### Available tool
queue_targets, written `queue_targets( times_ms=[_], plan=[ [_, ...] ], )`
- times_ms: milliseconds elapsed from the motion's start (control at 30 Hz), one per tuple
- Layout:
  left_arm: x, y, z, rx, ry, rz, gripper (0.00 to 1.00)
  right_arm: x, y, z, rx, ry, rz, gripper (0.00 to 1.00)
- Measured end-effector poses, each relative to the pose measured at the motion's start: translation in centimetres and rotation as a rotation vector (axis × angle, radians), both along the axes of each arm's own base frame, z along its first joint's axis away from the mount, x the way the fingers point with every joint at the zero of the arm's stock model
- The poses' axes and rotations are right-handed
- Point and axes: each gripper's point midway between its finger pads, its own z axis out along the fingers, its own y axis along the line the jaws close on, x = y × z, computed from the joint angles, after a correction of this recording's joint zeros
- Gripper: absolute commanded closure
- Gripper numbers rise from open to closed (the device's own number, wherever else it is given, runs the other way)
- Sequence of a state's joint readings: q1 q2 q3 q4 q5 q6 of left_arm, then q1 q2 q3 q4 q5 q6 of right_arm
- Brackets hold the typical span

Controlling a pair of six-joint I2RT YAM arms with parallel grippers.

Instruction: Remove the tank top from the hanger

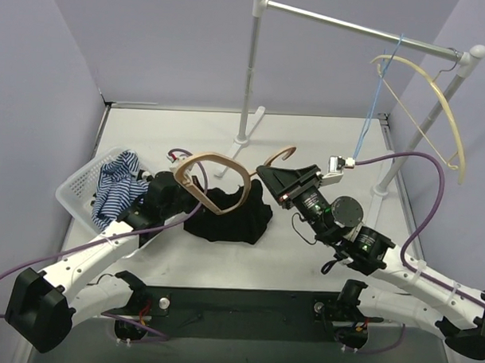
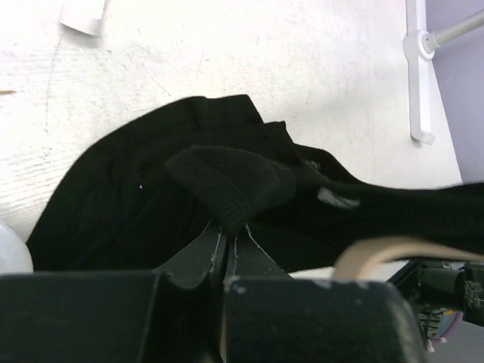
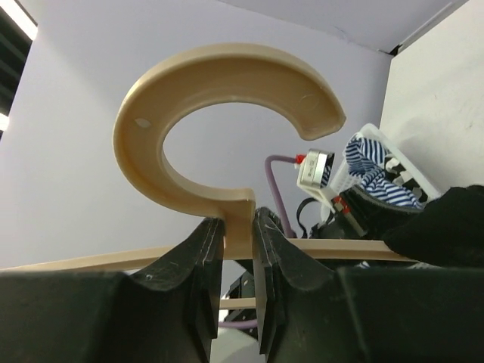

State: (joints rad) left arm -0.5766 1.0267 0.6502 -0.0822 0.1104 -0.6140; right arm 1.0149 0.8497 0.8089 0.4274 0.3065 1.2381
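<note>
The black tank top [image 1: 229, 214] lies bunched on the white table, partly draped on the tan wooden hanger [image 1: 215, 179]. My left gripper [image 1: 180, 197] is shut on a fold of the black fabric [image 2: 231, 185], seen close in the left wrist view. My right gripper [image 1: 268, 176] is shut on the neck of the hanger just below its hook [image 3: 219, 91]; the hook [image 1: 280, 155] points up. The hanger's arm [image 3: 113, 259] runs across behind the fingers [image 3: 208, 249]. Part of the hanger [image 2: 393, 253] shows over the cloth in the left wrist view.
A white basket [image 1: 81, 182] with striped blue-and-white cloth [image 1: 119, 185] stands at the left. A white rack [image 1: 250, 70] with a rail [image 1: 359, 30] stands behind, holding another pale hanger [image 1: 436, 101] at the right. Grey walls enclose the table.
</note>
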Motion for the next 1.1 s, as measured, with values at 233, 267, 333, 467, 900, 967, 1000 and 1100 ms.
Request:
queue_targets(
  times_ms=[233, 267, 333, 467, 900, 967, 1000, 1100],
  plan=[
    [2.0, -0.1, 1.4, 0.038, -0.044, 0.029, 1.0, -3.4, -2.0, 0.6, 0.008, -0.005, 0.118, 1.0],
    [2.3, -0.2, 1.7, 0.042, -0.05, 0.029, 1.0, -3.9, -1.9, 0.5, -0.001, -0.006, 0.143, 1.0],
    [2.9, -0.5, 2.0, 0.048, -0.055, 0.028, 1.0, -4.9, -1.7, -0.1, -0.036, -0.003, 0.196, 1.0],
    [3.6, -0.9, 1.4, 0.075, -0.045, 0.023, 1.0, -6.9, -0.9, -1.1, -0.119, -0.004, 0.315, 1.0],
    [3.3, -1.3, 0.4, 0.114, -0.047, -0.044, 1.0, -9.3, -1.3, 1.8, -0.028, -0.115, 0.418, 1.0],
    [3.1, -1.5, 0.9, 0.107, -0.061, -0.055, 1.0, -9.1, -1.3, 3.2, 0.056, -0.136, 0.41, 1.0],
    [3.0, -1.5, 1.2, 0.101, -0.068, -0.061, 1.0, -8.9, -1.2, 3.7, 0.095, -0.14, 0.407, 1.0],
    [3.0, -1.8, 1.7, 0.091, -0.086, -0.073, 1.0, -8.1, -0.3, 4.4, 0.156, -0.124, 0.406, 1.0]
  ],
)
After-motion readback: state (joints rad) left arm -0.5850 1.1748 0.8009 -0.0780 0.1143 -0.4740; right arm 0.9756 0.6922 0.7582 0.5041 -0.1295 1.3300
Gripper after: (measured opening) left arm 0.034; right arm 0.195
